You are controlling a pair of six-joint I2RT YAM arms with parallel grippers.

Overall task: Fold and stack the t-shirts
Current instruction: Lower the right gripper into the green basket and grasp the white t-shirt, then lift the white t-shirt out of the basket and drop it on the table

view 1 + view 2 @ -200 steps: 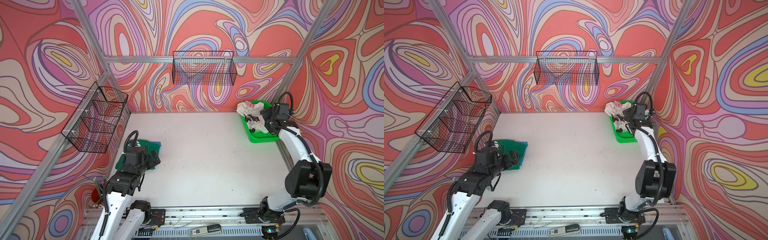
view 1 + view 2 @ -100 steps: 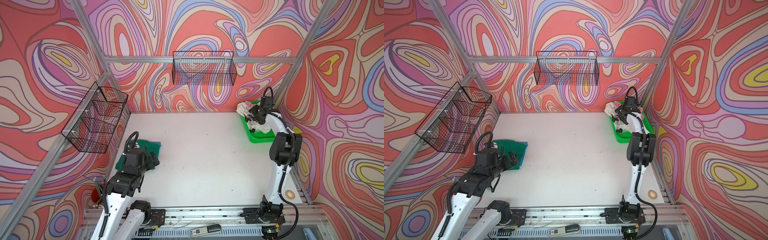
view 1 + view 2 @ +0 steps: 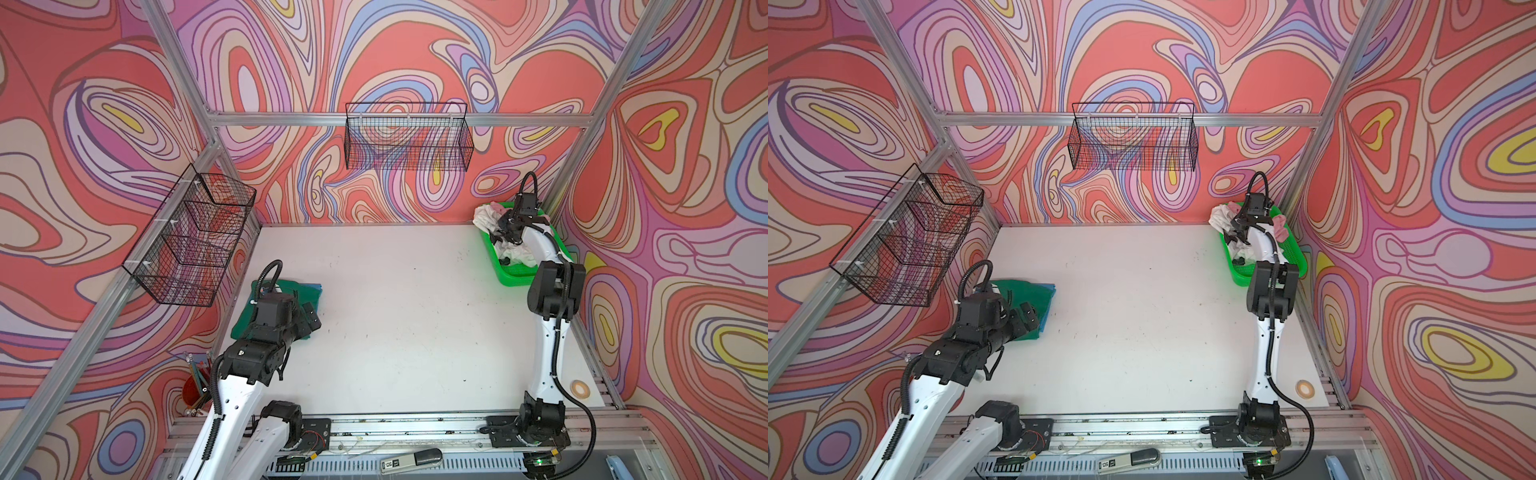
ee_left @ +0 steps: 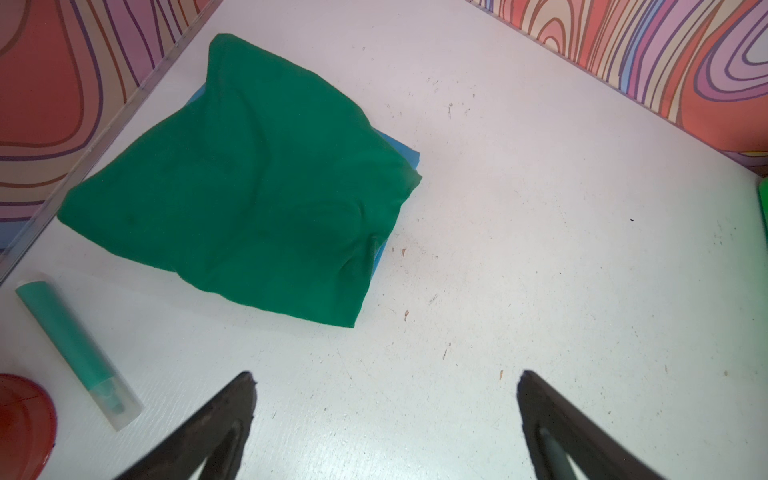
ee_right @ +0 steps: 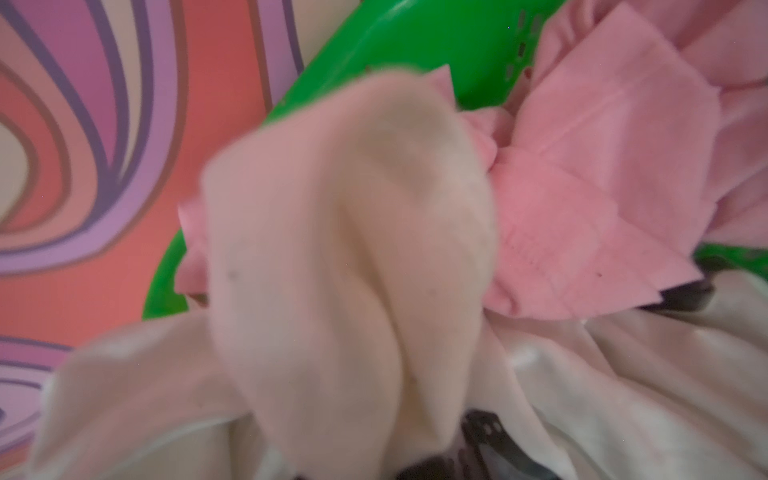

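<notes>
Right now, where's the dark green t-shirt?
In both top views the dark green t-shirt lies folded at the table's left edge, atop a blue cloth, near the open left gripper.

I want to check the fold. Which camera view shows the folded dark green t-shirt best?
The left wrist view: the whole dark green t-shirt lies unobstructed, blue cloth showing under its edge. In both top views the left arm covers part of it. The right wrist view does not show it.
</notes>
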